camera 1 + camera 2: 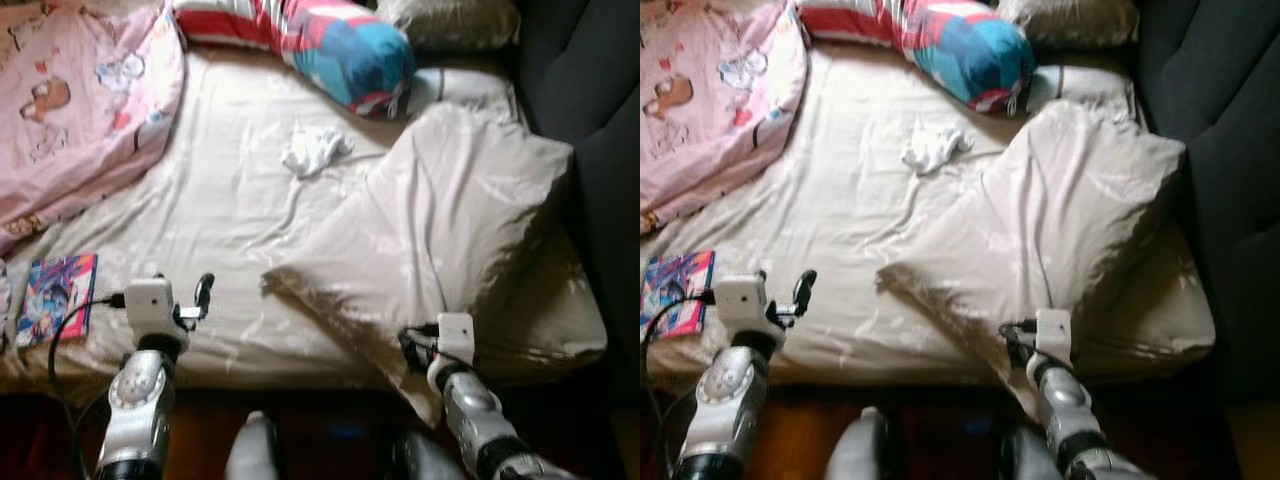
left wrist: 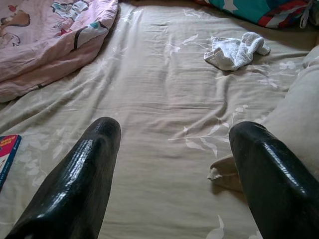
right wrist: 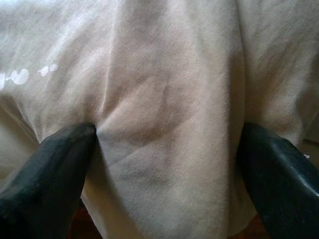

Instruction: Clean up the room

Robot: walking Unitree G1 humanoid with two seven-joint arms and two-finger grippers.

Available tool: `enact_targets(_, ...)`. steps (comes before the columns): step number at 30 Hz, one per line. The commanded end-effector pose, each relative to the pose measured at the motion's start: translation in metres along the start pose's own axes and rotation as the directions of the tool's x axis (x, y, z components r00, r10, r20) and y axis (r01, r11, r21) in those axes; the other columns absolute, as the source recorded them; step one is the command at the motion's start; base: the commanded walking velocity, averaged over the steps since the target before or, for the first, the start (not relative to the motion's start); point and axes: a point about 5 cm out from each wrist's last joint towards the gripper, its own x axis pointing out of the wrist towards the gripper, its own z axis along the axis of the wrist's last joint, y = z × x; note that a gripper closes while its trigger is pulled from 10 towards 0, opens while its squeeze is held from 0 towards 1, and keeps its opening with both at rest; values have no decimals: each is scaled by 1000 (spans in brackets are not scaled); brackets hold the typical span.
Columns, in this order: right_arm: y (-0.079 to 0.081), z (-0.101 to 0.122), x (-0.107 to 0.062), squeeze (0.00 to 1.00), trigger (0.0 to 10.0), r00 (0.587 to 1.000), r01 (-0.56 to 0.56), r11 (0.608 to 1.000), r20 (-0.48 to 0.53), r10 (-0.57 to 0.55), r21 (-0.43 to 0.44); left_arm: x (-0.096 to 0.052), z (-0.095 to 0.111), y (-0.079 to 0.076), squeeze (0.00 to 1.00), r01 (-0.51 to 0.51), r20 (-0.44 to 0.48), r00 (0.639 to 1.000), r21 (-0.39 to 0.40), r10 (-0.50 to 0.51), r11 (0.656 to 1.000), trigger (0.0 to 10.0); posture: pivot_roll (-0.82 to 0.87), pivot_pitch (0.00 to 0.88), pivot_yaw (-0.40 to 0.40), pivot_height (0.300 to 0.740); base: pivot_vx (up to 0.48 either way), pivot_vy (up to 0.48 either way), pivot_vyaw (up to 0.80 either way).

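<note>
**Pillow in its case between my right fingers, left pincer free over the sheet**

Left eye view: I stand at the side of the bed [image 1: 230, 200]. A beige pillow [image 1: 450, 220] lies on the right half of the mattress, its loose corner pointing to 9 o'clock near the middle. My right pincer [image 1: 415, 350] sits at the pillow's near edge, at about 5 o'clock in the picture. My left pincer [image 1: 203, 298] hovers above the sheet at 7 o'clock, fingers apart, holding nothing. A white cloth [image 1: 315, 150] lies crumpled toward 12 o'clock, with a striped pillow [image 1: 340, 45] beyond it. A pink quilt [image 1: 80, 100] is heaped at 10 o'clock, and a book [image 1: 55, 297] rests at the near left edge.

Right eye view: the same layout, with nothing to add.

Left wrist view: my two fingers [image 2: 79, 184] stand wide apart over bare sheet. The cloth lies well ahead.

Right wrist view: my fingers [image 3: 50, 169] straddle a thick bunch of pillowcase, which bulges between them. They touch it on both sides but are spread wide, so I judge they are not yet clamped.

I judge the pillow soft, limp and fairly light, though bulky. It will sag and drag rather than lift stiffly. A gathered fold at the hem or a corner is the best hold, since a flat patch would slip out.
</note>
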Motion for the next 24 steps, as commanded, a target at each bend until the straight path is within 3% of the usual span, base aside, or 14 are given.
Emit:
enact_targets(1,3,-23,-6,0,10000,995,-8,1000,-100,9,19,-5,0,3,0,7,-19,1000,7,-7,1000,10000,183,390,80,665,0,0,0)
enact_targets(3,3,-25,-6,0,10000,993,-7,999,-114,11,36,-5,3,3,0,8,-12,1000,10,-8,1000,10000,186,389,79,665,0,0,0)
enact_targets(4,4,-26,-7,0,6941,993,-10,999,-114,14,35,-5,7,3,0,8,-2,1000,14,-8,1000,10000,189,390,80,665,0,0,0)
enact_targets(5,4,-27,-7,0,6941,993,-11,999,-114,15,34,-5,9,3,0,8,1,1000,14,-8,1000,10000,189,390,80,665,0,0,0)
enact_targets(6,4,-29,-8,0,0,992,-9,1000,-128,12,21,-6,12,2,0,7,1,1000,13,-7,1000,10000,191,392,81,665,0,0,0)
enact_targets(24,4,-48,-14,0,0,977,5,1000,-213,-11,-26,-4,32,-2,0,13,19,1000,10,-13,1000,10000,206,412,84,665,0,0,0)
